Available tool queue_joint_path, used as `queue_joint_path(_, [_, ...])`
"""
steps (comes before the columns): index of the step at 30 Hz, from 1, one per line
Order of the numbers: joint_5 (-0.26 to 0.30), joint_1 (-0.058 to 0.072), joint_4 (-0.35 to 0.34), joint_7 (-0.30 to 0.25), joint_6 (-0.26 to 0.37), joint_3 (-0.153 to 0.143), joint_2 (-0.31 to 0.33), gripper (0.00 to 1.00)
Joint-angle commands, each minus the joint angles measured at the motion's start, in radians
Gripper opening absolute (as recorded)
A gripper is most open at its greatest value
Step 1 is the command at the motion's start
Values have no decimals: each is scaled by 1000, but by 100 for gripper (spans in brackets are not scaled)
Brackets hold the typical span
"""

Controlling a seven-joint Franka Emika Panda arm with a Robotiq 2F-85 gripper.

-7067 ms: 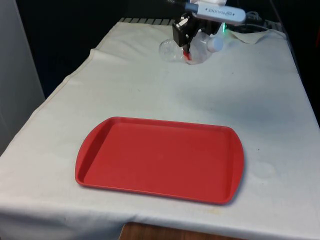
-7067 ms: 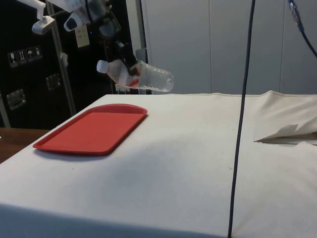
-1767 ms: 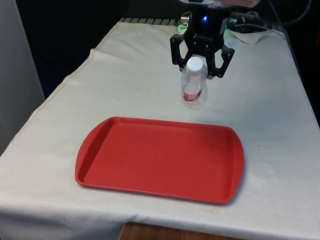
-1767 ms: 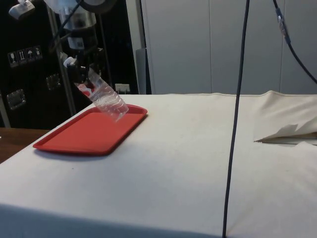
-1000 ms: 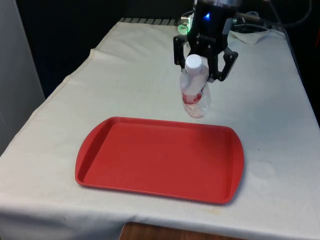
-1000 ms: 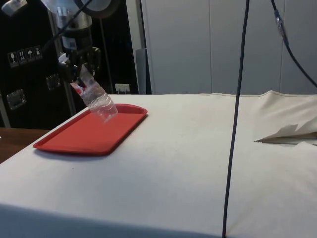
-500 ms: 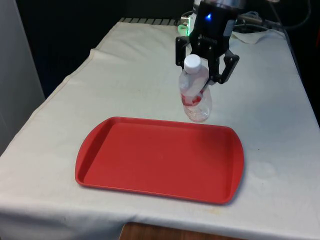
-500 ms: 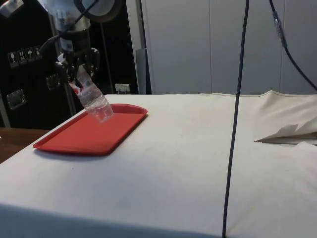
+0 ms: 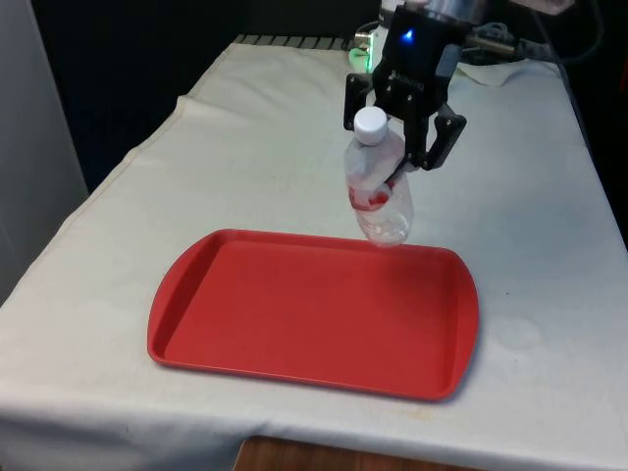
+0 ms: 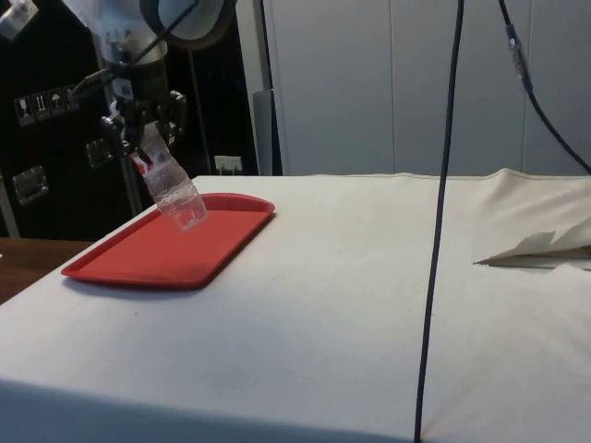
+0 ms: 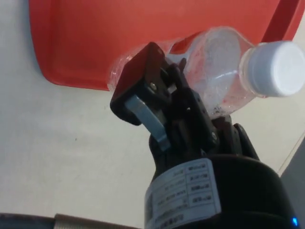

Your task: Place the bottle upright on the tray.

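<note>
Bottle [image 9: 378,191] was clamped between the two fingers of the tool [image 9: 394,162], gripped on its upper body below the white cap [image 9: 370,122]. It hung tilted, cap leaning away from vertical, base in the air over the far edge of the red tray [image 9: 294,324]. Tray lay flat near the desk's [image 9: 196,177] near edge.

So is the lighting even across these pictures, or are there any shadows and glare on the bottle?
Front view: soft, even light, with a faint shadow under the tray's near rim. Side view: the clear bottle catches pale highlights against dark cabinets. Wrist view: the bottle's plastic glints, and the gripper looms dark and close.
</note>
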Motion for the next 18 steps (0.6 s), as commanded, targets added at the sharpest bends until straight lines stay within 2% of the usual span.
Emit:
queue_joint_path(1, [-14,5,4,23,9,-8,5,0])
queue_joint_path(2, [-29,6,3,44,8,-8,6,0])
queue_joint_path(3, [-14,0,0,21,0,0,2,0])
queue_joint_path(4, [-29,6,3,44,8,-8,6,0])
queue_joint_path(11, [-86,6,2,128,6,-8,13,0])
queue_joint_path(12, [-87,0,-1,128,0,0,13,0])
queue_joint_path(13, [-100,6,1,149,5,-8,15,0])
queue_joint_path(18, [-140,7,1,210,1,-8,21,0])
